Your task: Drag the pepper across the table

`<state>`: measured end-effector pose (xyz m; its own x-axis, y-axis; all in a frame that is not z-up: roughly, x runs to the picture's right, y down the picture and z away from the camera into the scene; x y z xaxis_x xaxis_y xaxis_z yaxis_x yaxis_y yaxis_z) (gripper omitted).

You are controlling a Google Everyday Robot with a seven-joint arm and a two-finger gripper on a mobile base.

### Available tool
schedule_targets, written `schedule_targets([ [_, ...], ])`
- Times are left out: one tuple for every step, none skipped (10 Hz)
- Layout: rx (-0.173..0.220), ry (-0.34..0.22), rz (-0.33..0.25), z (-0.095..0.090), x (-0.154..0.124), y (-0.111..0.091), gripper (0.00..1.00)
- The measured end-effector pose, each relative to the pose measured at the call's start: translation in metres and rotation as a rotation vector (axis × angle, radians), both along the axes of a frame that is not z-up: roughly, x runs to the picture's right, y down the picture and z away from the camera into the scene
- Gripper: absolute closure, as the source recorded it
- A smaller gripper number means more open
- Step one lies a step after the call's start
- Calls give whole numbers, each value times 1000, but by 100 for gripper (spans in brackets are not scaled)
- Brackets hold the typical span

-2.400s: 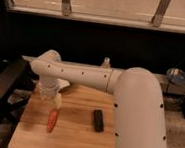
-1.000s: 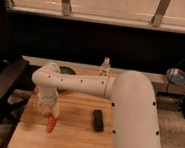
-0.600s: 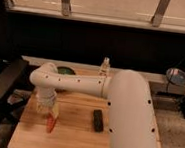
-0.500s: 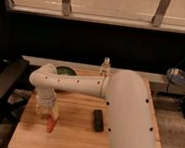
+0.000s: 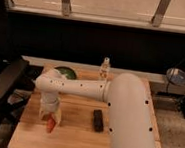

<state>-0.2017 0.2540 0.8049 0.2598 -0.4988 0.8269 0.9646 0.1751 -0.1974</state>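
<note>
The pepper (image 5: 51, 125), small, orange-red and tapered, lies on the left part of the light wooden table (image 5: 73, 142). My gripper (image 5: 49, 116) hangs at the end of the white arm, straight over the pepper's upper end and touching or nearly touching it. The gripper body hides the top of the pepper.
A black rectangular bar (image 5: 98, 120) lies on the table to the right of the pepper. A green bowl (image 5: 65, 72) sits at the table's far left corner and a small clear bottle (image 5: 105, 67) stands at the far edge. A black chair (image 5: 1, 86) stands to the left.
The arm has shifted left and lowered onto the pepper. The pepper has stayed in the same place on the table. The black bar has not moved.
</note>
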Motion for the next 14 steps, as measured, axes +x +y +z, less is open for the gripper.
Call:
schedule_targets([
  [9,-5,-5,1,-4,-5,53],
  [2,-8,-21,-3,-1,-6,64],
  [0,-10,-30,-4,0,-5,69],
  [0,-11,-36,-3,1,-3,69],
  [-2,-12,-38,-2,2,-3,72],
  [-7,-18,-37,0,3,-7,81],
  [-12,-19,-35,4,8,-16,91],
  [-15,-18,-34,9,14,-22,95],
  [-20,-21,-35,11,17,-27,96],
  [-24,-24,-38,11,17,-27,96],
  [-27,-26,-37,10,18,-27,96],
  [-34,-25,-30,13,23,-32,96],
  [-38,-25,-25,16,26,-38,96],
  [-43,-23,-20,22,30,-46,96],
])
